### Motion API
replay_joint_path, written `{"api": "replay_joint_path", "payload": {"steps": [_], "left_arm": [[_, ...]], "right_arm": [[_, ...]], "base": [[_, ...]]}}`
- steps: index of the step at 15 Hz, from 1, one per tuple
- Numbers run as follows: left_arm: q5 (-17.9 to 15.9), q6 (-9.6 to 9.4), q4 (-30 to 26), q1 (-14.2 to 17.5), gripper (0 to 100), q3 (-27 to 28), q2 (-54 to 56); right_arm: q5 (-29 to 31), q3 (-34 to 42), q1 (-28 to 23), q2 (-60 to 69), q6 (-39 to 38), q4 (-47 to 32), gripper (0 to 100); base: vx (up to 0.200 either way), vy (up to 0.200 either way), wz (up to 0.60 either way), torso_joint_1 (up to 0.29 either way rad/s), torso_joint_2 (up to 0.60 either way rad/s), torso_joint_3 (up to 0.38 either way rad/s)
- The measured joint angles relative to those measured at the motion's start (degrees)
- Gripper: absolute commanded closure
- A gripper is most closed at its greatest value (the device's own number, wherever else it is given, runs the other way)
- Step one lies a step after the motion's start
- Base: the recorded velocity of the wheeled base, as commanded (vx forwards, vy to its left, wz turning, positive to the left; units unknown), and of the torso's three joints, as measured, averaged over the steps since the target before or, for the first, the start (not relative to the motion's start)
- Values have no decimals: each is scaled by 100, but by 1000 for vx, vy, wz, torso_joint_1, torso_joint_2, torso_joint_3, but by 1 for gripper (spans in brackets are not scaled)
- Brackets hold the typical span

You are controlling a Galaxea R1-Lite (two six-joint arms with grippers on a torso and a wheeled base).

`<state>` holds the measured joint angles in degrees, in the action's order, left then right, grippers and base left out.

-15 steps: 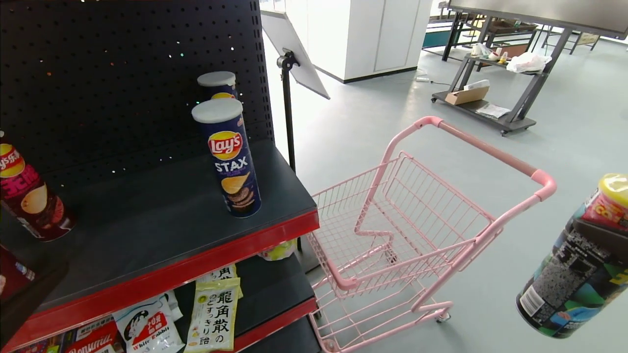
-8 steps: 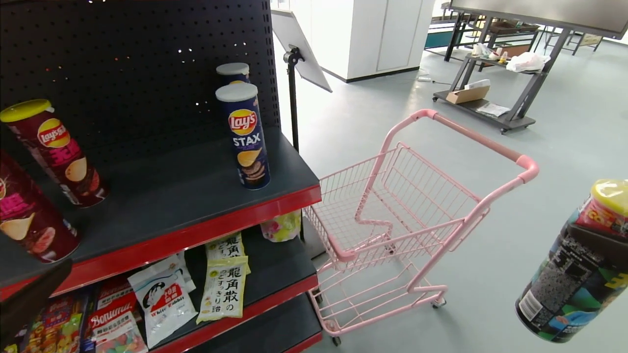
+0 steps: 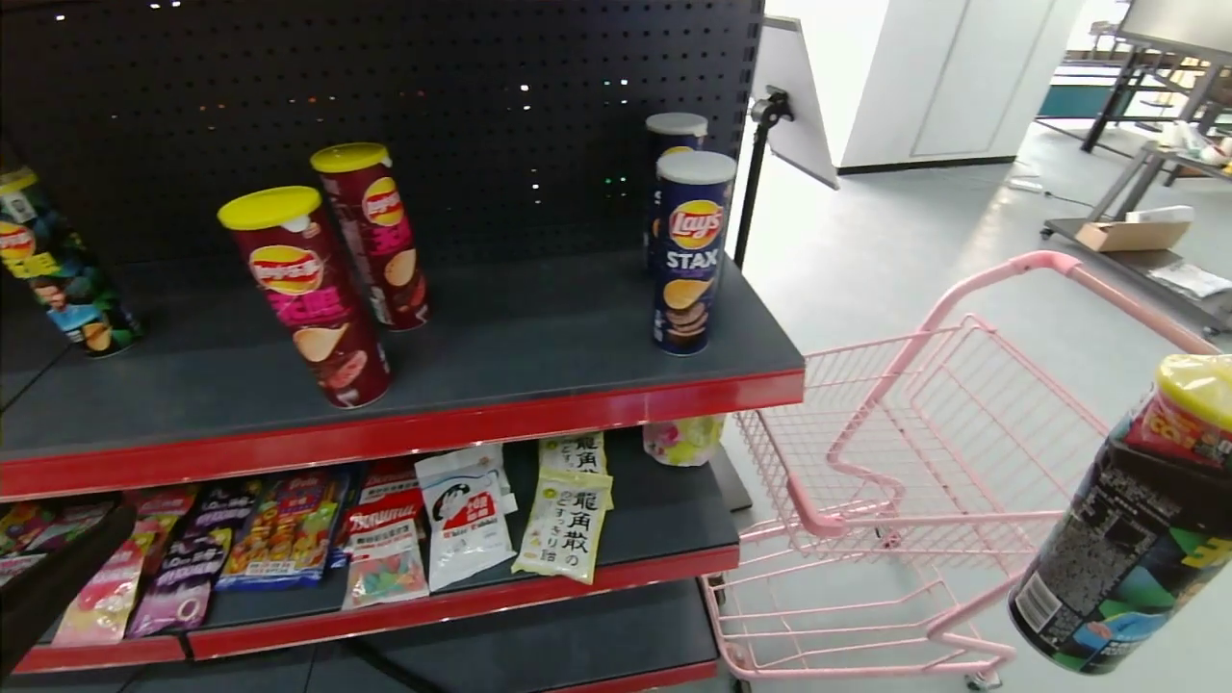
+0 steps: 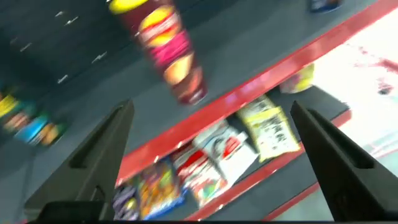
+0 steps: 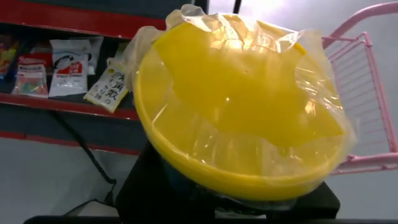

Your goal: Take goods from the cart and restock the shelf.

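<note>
My right gripper (image 3: 1167, 474) is shut on a black-and-green chip can (image 3: 1116, 568) with a yellow lid (image 5: 236, 106), held tilted at the right, in front of the pink cart (image 3: 962, 423). The cart's basket looks bare. The black shelf (image 3: 539, 327) with a red front edge carries two maroon cans (image 3: 308, 294), two blue cans (image 3: 691, 255) near its right end and a black-and-green can (image 3: 58, 269) at the far left. My left gripper (image 4: 217, 162) hangs open in front of the shelf, nothing between its fingers (image 4: 102, 155).
Snack bags (image 3: 462, 525) lie on the lower shelf. A white board on a stand (image 3: 789, 106) rises just right of the shelf. There is free shelf room between the maroon and blue cans. Grey floor lies beyond the cart.
The head view has swung left, so the shelf's left half with the maroon cans has come into the picture. The can stays in my right gripper, which has moved sideways.
</note>
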<state>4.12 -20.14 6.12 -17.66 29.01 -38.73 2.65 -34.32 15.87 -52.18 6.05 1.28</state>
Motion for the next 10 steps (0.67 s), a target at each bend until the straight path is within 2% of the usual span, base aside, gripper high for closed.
{"api": "replay_joint_path", "payload": {"steps": [5, 10], "left_arm": [[-16, 2, 4, 2, 0, -2, 1], [-11, 0, 0, -2, 0, -18, -2]], "right_arm": [[-20, 262, 17, 88, 119, 137, 100], [-533, 255, 240, 183, 132, 173, 100]], "base": [[0, 200, 0, 6, 2, 3], [0, 200, 0, 1, -1, 1]]}}
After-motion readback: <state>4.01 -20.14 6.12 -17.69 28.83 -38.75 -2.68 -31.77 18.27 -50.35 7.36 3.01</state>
